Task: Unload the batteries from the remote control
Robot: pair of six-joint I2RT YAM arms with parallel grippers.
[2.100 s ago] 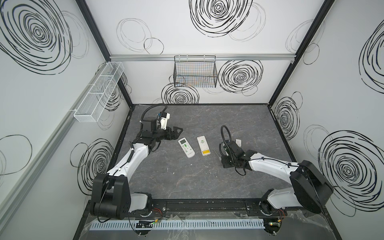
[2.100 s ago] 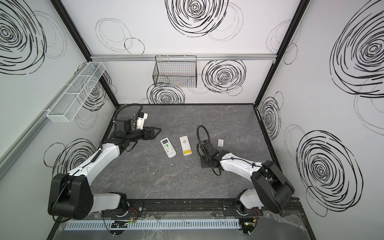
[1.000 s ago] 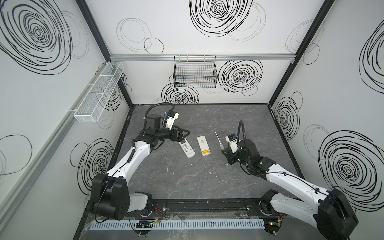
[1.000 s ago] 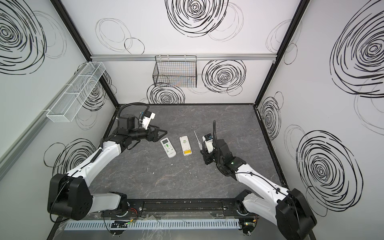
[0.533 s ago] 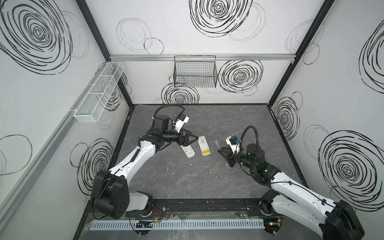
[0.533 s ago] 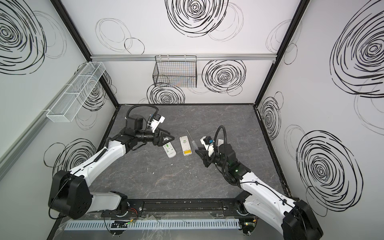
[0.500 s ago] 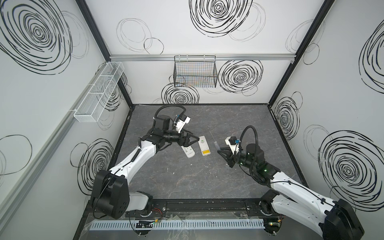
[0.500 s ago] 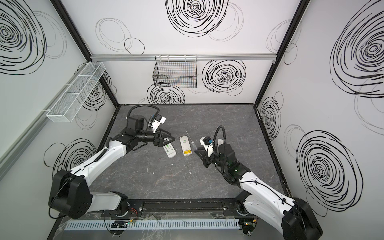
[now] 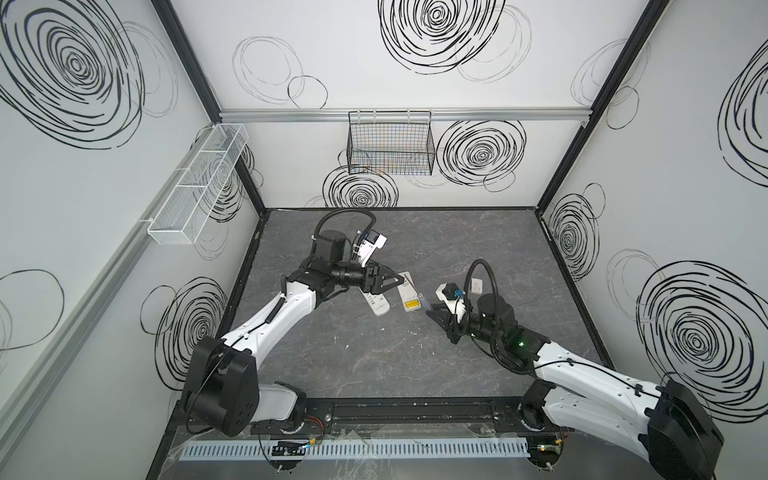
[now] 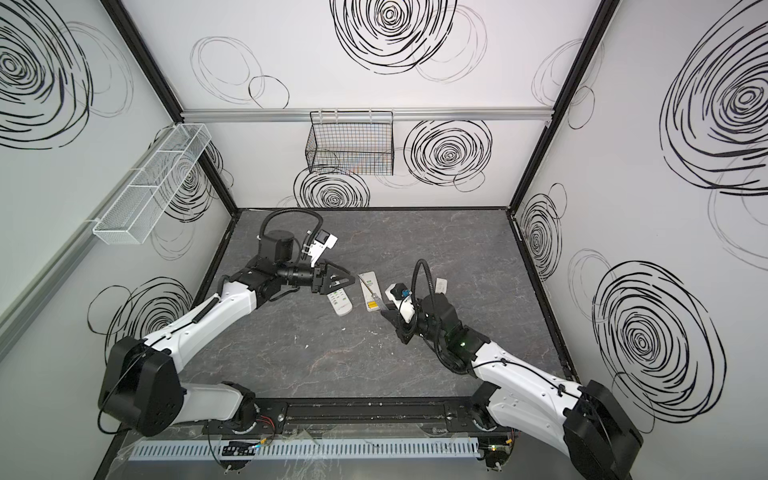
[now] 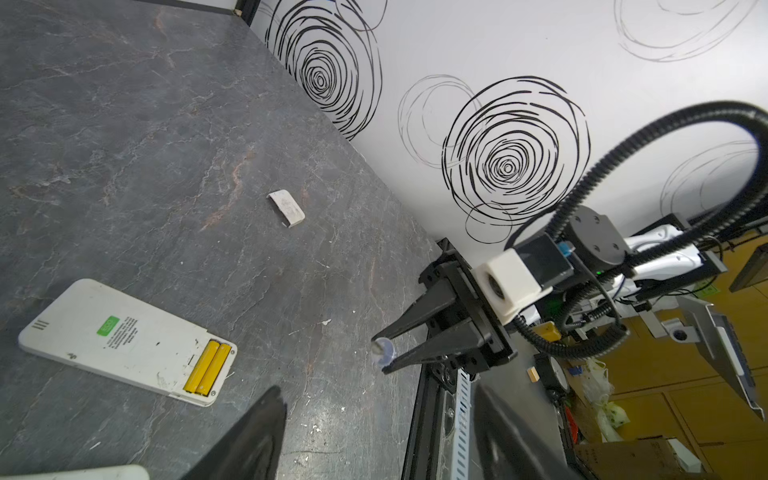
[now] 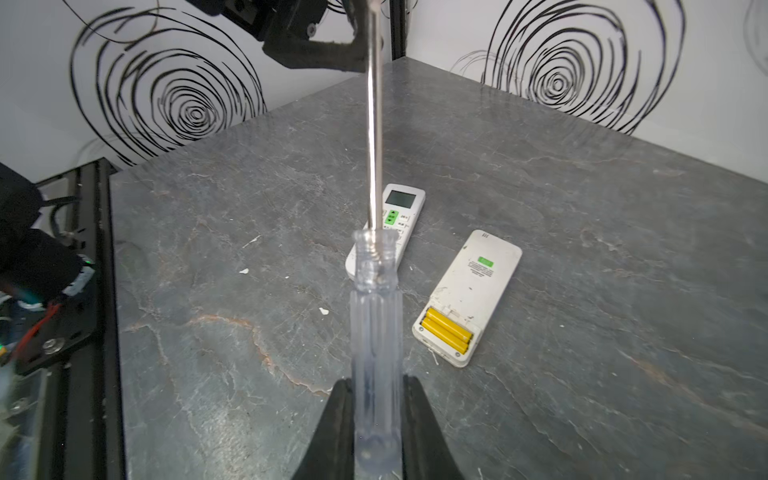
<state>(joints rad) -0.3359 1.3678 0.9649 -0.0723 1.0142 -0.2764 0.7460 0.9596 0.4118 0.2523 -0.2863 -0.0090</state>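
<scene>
the top views place both arms but are too distant to show either grip: the left gripper (image 9: pixel 397 280) sits over the far ends of the two remotes, and the right gripper (image 9: pixel 436 316) is just beside the near end of the face-down remote (image 9: pixel 409 295), with the face-up remote (image 9: pixel 376 305) on its left. the right wrist view settles one grip: the right gripper is clamped on the clear handle of the screwdriver (image 12: pixel 376 332), and the steel shaft runs up toward the left gripper. whether shaft and finger touch i cannot tell. the left wrist view settles the other: the left gripper's fingers (image 11: pixel 249 436) stand wide apart with nothing between them. it also shows the butt of the handle pinched at the right gripper's tips. the white cover (image 11: pixel 286 208) lies alone on the table (image 11: pixel 124 145), well apart from both remotes; the right wrist view does not show it. the batteries (image 12: pixel 446 330), two yellow ones side by side, lie in the open bay at the end of the face-down remote; from above they are only a yellow patch (image 10: pixel 372 306). only the top views show the black wire basket (image 9: pixel 357 153) on the back wall and the white mesh tray (image 9: pixel 174 226) on the left wall, which is split into three compartments. what the basket holds i cannot tell.
</scene>
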